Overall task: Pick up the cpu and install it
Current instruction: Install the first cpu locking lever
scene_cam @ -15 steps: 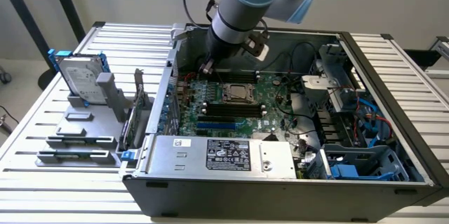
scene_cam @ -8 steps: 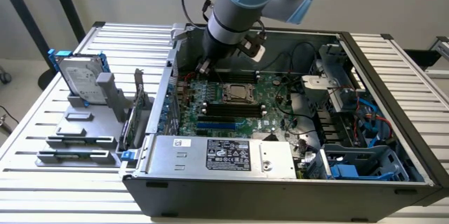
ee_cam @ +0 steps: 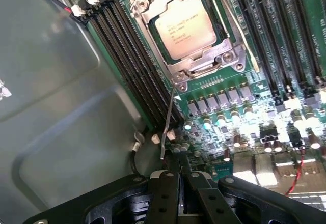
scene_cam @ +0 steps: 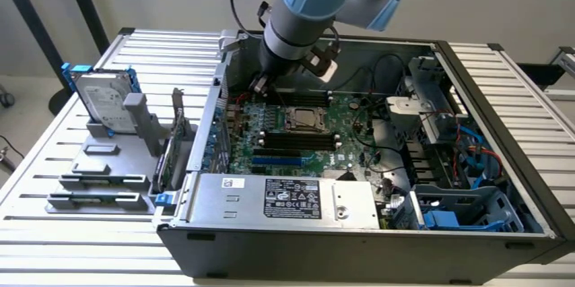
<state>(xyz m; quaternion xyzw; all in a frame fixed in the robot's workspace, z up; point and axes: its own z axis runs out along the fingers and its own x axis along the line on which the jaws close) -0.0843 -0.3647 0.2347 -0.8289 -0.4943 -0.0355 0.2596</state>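
Note:
The cpu (scene_cam: 303, 118) lies flat in its socket in the middle of the green motherboard (scene_cam: 351, 149), inside the open computer case. Its silvery printed top (ee_cam: 186, 25) sits framed by the metal socket bracket (ee_cam: 204, 63). A thin metal socket lever (ee_cam: 167, 127) runs from the bracket's corner toward my fingers. My gripper (scene_cam: 260, 85) hangs low over the board near the case's wall on the exterior view's left, a short way from the socket. The black fingers (ee_cam: 164, 196) are shut together, with nothing visible between them.
Black memory slots (ee_cam: 130, 56) run beside the socket. The grey case wall (ee_cam: 56, 112) stands close to the gripper. A power supply (scene_cam: 283, 199) fills the case's front. Outside on the table, a hard drive with blue brackets (scene_cam: 104, 102) stands in a grey holder (scene_cam: 99, 186).

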